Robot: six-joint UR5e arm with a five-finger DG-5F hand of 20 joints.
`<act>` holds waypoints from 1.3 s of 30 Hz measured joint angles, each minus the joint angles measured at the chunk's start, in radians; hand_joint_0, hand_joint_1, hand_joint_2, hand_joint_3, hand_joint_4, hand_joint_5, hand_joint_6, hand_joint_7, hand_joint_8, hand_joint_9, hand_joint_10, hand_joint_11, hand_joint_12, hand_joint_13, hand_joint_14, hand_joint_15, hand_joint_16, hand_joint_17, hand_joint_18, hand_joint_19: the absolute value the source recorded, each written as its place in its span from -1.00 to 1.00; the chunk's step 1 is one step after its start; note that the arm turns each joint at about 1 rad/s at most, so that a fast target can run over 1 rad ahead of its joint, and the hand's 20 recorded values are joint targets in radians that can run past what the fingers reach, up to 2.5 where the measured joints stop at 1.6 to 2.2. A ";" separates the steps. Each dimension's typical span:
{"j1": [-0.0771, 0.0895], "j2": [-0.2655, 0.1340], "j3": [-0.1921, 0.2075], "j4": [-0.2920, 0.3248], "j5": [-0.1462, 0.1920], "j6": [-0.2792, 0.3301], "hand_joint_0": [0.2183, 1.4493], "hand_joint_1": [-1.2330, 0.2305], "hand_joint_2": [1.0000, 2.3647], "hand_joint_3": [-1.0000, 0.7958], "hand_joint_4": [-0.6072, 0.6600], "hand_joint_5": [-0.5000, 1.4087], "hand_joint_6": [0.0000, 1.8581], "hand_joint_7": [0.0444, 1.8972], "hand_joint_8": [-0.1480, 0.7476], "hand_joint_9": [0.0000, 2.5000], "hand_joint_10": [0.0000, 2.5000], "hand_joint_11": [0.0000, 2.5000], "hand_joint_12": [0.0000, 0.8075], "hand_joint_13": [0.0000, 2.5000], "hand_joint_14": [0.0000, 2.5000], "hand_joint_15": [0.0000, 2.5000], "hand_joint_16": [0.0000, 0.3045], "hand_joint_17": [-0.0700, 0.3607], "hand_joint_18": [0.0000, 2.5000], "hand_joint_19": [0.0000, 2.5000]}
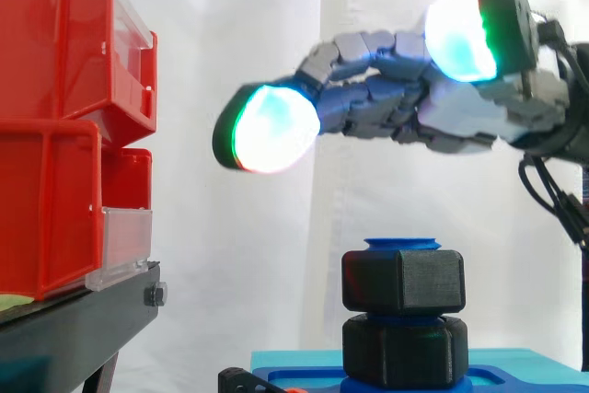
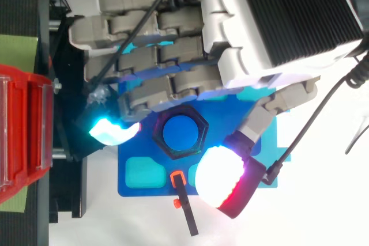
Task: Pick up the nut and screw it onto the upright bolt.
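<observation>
**Hand open above the bolt**

You see the hand (image 1: 465,115) hanging over the upright blue bolt (image 2: 180,132), its fingers stretched out and holding nothing. The black nut (image 1: 403,280) sits on the bolt near its top, just above a second black nut (image 1: 405,349).

Two black hexagonal nuts sit stacked to the right: the upper nut (image 1: 402,281) directly on the lower nut (image 1: 405,350). Both are on one blue bolt (image 2: 180,132), which stands on one blue base (image 2: 134,149). The base has teal recesses (image 2: 141,172). One small black piece with an orange tip (image 2: 183,203) lies at its edge. On the left are two red bins, the upper bin (image 1: 55,34) on the lower bin (image 1: 46,209), carried by one black stand (image 1: 74,329). One hand (image 1: 460,121) is above the nuts.
</observation>
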 measured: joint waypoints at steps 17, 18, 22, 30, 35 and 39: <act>0.014 -0.001 -0.111 0.158 0.027 0.014 -0.62 0.73 -1.00 -0.44 0.19 -0.61 -0.46 -0.37 -0.26 -0.75 -1.00 -1.00 -0.21 -0.99 -1.00 -1.00 -0.72 -0.22 -1.00 -1.00; 0.013 -0.001 -0.120 0.163 0.028 0.014 -0.62 0.74 -1.00 -0.44 0.18 -0.61 -0.46 -0.38 -0.27 -0.75 -1.00 -1.00 -0.21 -1.00 -1.00 -1.00 -0.72 -0.22 -1.00 -1.00; 0.013 -0.001 -0.146 0.190 0.033 0.017 -0.62 0.80 -1.00 -0.44 0.18 -0.61 -0.46 -0.38 -0.31 -0.80 -1.00 -1.00 -0.21 -1.00 -1.00 -1.00 -0.71 -0.22 -1.00 -1.00; 0.009 -0.006 -0.159 0.201 0.036 0.020 -0.61 0.84 -1.00 -0.44 0.17 -0.59 -0.46 -0.38 -0.37 -0.83 -1.00 -1.00 -0.21 -1.00 -1.00 -1.00 -0.71 -0.21 -1.00 -1.00; 0.004 -0.010 -0.159 0.201 0.034 0.019 -0.61 0.84 -1.00 -0.44 0.17 -0.56 -0.46 -0.35 -0.41 -0.82 -1.00 -1.00 -0.23 -1.00 -1.00 -1.00 -0.71 -0.21 -1.00 -1.00; 0.001 -0.010 -0.160 0.201 0.032 0.019 -0.60 0.84 -1.00 -0.44 0.16 -0.54 -0.46 -0.30 -0.42 -0.78 -1.00 -1.00 -0.26 -1.00 -1.00 -1.00 -0.71 -0.22 -1.00 -1.00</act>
